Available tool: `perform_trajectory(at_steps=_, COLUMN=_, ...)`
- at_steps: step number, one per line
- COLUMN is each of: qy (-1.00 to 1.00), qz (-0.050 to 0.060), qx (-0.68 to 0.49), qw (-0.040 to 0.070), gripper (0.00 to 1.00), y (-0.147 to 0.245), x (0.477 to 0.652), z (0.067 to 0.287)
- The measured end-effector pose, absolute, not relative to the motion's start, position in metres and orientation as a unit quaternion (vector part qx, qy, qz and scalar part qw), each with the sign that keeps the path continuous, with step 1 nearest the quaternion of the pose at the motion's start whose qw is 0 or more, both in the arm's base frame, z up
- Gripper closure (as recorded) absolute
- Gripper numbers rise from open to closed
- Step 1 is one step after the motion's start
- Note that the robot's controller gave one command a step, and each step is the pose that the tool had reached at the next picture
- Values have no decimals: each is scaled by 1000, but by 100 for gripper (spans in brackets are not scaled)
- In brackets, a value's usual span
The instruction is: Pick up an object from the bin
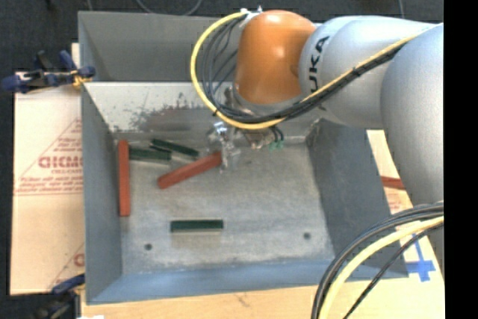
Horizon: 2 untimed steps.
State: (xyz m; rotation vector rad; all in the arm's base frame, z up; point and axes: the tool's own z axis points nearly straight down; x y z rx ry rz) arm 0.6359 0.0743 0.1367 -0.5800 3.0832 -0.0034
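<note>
My gripper (223, 148) hangs below the orange wrist cover, low over the back middle of the bin. Its tip sits at the upper right end of a red-orange stick (187, 170) that lies slanted on the bin floor, rising toward the right. Whether the stick is gripped is hidden by the gripper body. Just left of the gripper lie two dark green sticks (170, 150), one partly over the other, near the back wall.
A second red-orange stick (123, 178) lies lengthwise along the left wall. A dark green bar (196, 225) lies flat toward the front middle. The arm and its cables cover the back right of the bin.
</note>
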Motion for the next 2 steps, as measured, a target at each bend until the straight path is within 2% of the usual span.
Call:
perform_trajectory(at_steps=1, qy=983, qz=0, qx=-185, qw=2, gripper=100, y=75, x=636, z=136)
perform_trajectory(at_steps=2, qy=972, qz=0, qx=-234, qw=7, gripper=100, y=119, x=657, z=212)
